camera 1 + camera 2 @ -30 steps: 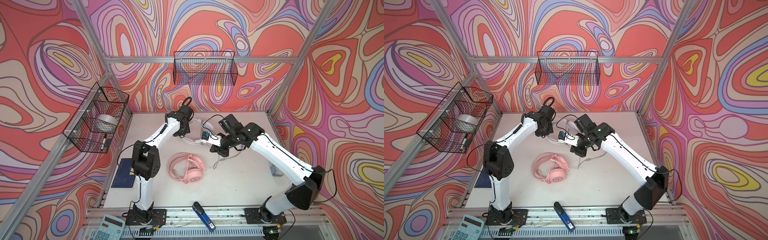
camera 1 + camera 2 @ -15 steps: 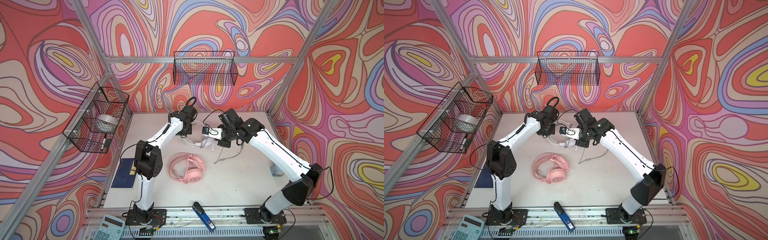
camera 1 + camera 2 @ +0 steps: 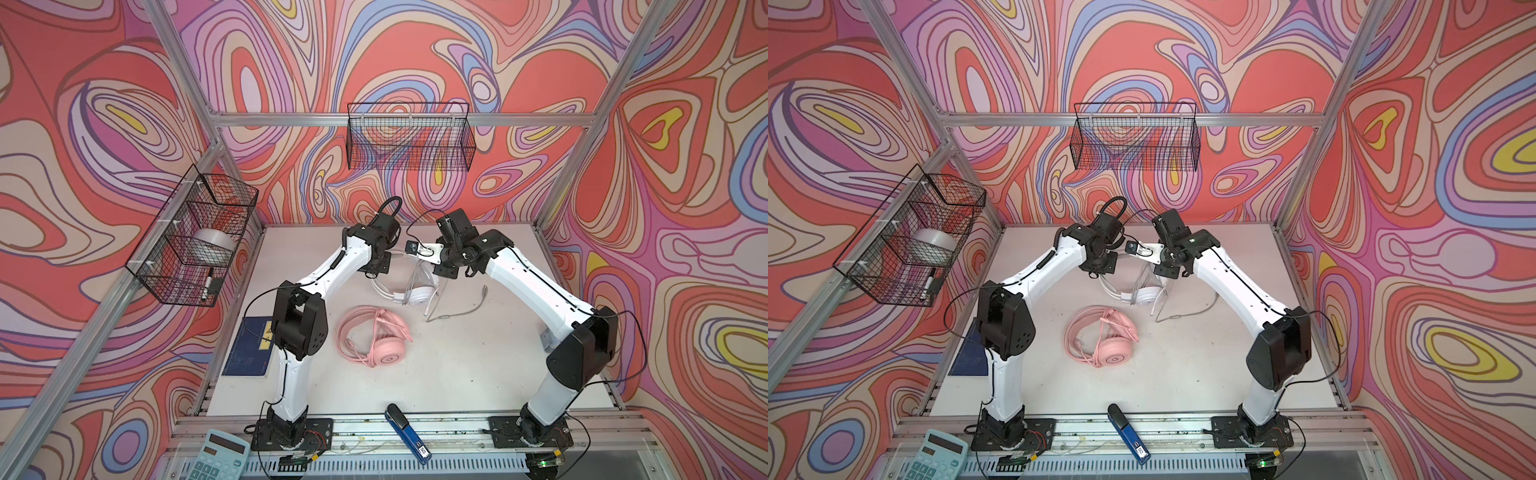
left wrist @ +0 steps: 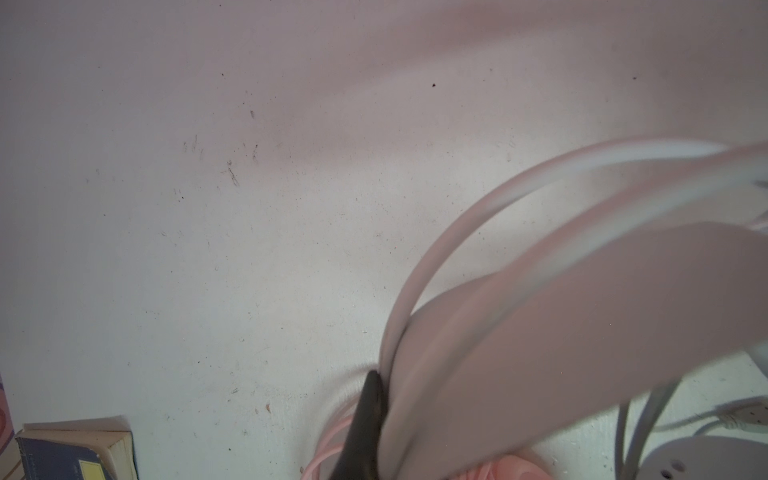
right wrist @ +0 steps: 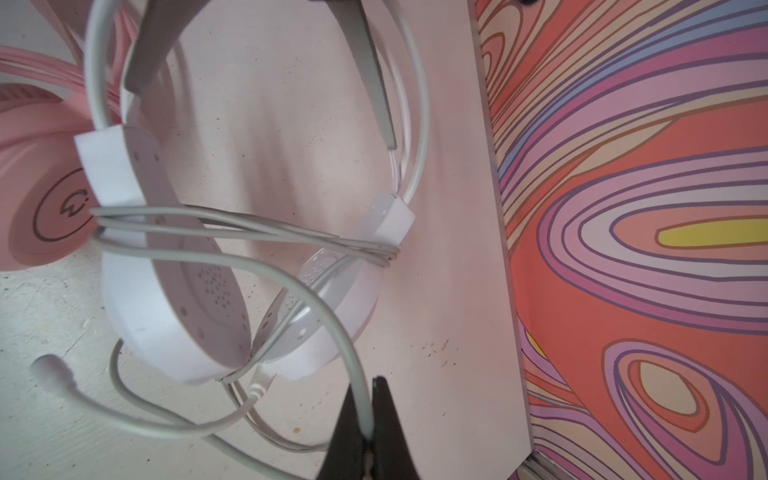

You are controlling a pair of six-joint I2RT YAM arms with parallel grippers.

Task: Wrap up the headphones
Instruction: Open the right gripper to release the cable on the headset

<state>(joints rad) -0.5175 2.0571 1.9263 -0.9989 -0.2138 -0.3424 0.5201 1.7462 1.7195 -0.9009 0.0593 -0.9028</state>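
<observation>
While the left gripper [image 3: 379, 269] clamps its jaws on the white headset [image 3: 417, 296], the right gripper [image 5: 368, 419] clamps its own on the grey cable [image 5: 374, 251]. The pink headset [image 3: 386, 353] lies nearby.

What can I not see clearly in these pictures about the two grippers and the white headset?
- The left gripper: the left wrist view shows one dark finger; the blurred band of the white headset covers the other.
- The grey cable: past the right gripper it runs off the right wrist view's edge; its plug is too small in both top views.
- Both grippers in both top views: hidden under the arms' wrists.
</observation>
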